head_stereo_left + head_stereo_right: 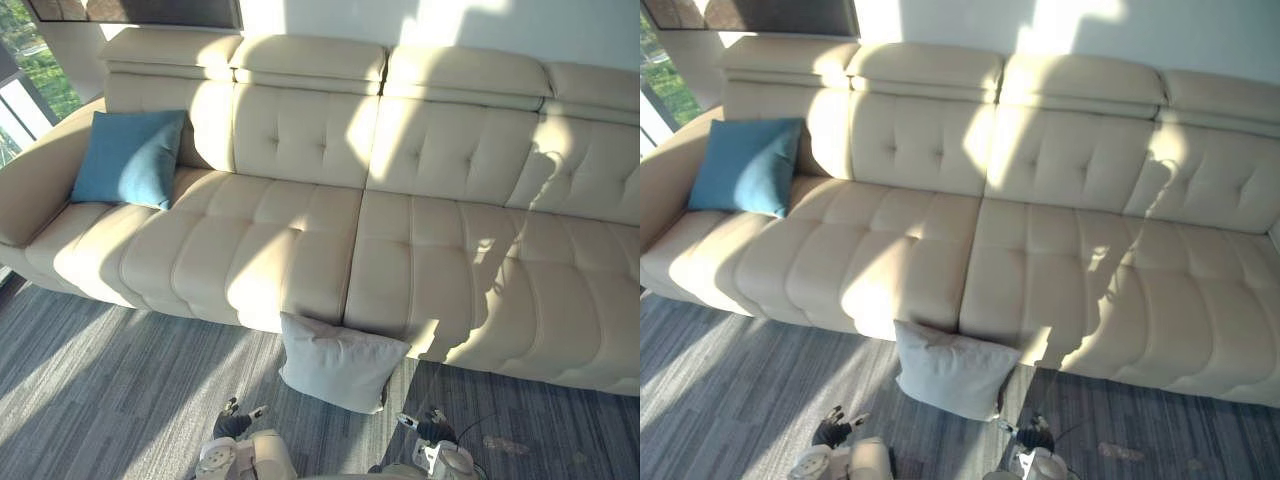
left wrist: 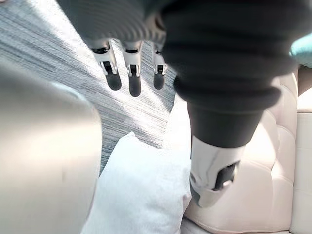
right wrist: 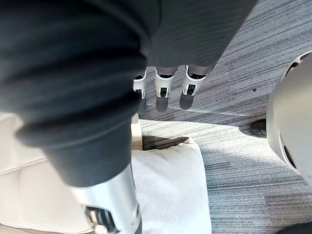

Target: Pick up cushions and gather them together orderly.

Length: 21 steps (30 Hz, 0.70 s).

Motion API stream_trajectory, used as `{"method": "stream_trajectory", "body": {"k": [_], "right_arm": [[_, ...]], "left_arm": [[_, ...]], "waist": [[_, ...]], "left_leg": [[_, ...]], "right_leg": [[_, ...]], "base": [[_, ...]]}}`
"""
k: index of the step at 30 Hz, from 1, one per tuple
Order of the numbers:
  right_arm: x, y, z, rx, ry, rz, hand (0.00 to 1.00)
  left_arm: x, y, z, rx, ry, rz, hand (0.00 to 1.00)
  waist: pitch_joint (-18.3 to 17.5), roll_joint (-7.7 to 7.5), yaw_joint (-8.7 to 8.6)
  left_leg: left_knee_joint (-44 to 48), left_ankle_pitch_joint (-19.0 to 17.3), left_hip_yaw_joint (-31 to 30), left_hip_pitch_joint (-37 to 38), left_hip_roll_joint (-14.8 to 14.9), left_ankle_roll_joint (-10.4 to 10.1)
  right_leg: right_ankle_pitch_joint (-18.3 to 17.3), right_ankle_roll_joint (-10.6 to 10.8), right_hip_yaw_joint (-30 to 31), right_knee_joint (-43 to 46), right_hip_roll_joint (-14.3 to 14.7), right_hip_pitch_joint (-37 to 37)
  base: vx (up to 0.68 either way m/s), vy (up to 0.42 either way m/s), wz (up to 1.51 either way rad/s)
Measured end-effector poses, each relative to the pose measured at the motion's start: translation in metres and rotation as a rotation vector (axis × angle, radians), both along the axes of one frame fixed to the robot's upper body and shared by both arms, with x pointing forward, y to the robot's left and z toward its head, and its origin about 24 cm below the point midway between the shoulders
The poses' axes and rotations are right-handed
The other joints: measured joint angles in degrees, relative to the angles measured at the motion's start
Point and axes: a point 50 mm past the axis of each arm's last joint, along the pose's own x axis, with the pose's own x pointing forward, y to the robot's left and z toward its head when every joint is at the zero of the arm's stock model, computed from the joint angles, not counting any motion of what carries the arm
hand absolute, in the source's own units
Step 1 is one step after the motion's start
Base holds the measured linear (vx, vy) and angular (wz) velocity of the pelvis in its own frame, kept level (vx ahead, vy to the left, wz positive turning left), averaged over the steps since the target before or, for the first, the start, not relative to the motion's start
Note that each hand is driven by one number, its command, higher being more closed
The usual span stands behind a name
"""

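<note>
A long cream sofa (image 1: 300, 230) runs across the view, standing on a grey carpeted floor (image 1: 110, 400). A blue cushion (image 1: 130, 157) sits at the sofa's left end, propped upright against the backrest, close to the armrest. A white cushion (image 1: 338, 362) is down on the floor, leaning with its upper edge against the front of the sofa near the seam between the two middle seats. The two cushions are well apart.

The left hand (image 1: 233, 418) hangs low over the floor, to the left of the white cushion and not touching it. In the left wrist view its fingers (image 2: 134, 78) are straight and relaxed, with nothing between them, and the white cushion lies past them, beside the sofa front. The right hand (image 1: 428, 424) hangs low to the right of the same cushion, also apart from it. Its fingers (image 3: 163, 92) are likewise extended and loose, empty, with the carpet beyond them.
</note>
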Motion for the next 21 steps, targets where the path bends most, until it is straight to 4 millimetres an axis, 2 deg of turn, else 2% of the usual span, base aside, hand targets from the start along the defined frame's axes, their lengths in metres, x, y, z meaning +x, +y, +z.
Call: {"method": "stream_trajectory", "body": {"k": [2,3,6,12,17,21], "right_arm": [[0.002,0.008,0.0,0.016,-0.004,0.012,0.0],[0.005,0.012,0.001,0.022,-0.011,0.039,0.0],[0.006,0.015,0.001,0.03,-0.013,0.043,0.0],[0.0,0.016,-0.001,0.028,0.001,0.05,0.0],[-0.004,0.014,-0.002,0.01,0.012,0.03,0.0],[-0.005,0.009,-0.002,0.008,0.013,-0.004,0.0]], "left_arm": [[0.001,0.003,0.001,0.009,-0.004,-0.001,0.0],[0.003,0.003,0.001,0.008,-0.006,-0.001,0.0],[0.001,0.004,-0.001,0.007,0.01,-0.001,0.0],[-0.001,0.004,-0.003,0.008,0.028,-0.005,0.0],[-0.003,0.004,-0.004,0.008,0.037,-0.005,0.0],[-0.003,0.004,-0.004,0.004,0.034,0.009,0.0]], "waist": [[-0.35,-1.05,-0.47],[-0.28,-1.33,0.14],[-0.3,-1.43,0.49],[-0.52,-1.3,0.53],[-1.25,-1.33,0.47],[-1.1,-1.34,0.5]], "left_leg": [[-0.8,-0.12,1.23,0.63,-0.56,0.7],[-0.56,-0.65,2.37,0.78,-0.49,1.58],[-2.15,-0.8,4.86,3.39,-0.54,1.83],[-5.9,-0.58,6.84,6.82,0.17,1.56],[-11.23,2.69,7.01,8.75,0.35,0.67],[-11.29,3.2,7.01,8.45,0.48,0.59]], "right_leg": [[1.76,-0.59,0.89,-1.75,-0.71,0.15],[3.04,-1.33,2.11,-2.29,-0.78,0.04],[5.17,-0.81,4.58,-2.49,-1.31,0.14],[5.08,-0.2,5.81,-2.99,-0.63,0.13],[5.09,-0.2,5.61,-3.94,-0.07,0.03],[5.07,-0.18,5.7,-3.93,0.06,-0.34]], "base": [[0.15,0.152,-0.08],[0.17,0.184,-0.37],[0.12,0.12,-0.4],[0.03,-0.021,-0.32],[-0.04,-0.076,-0.03],[-0.08,-0.022,-0.02]]}}
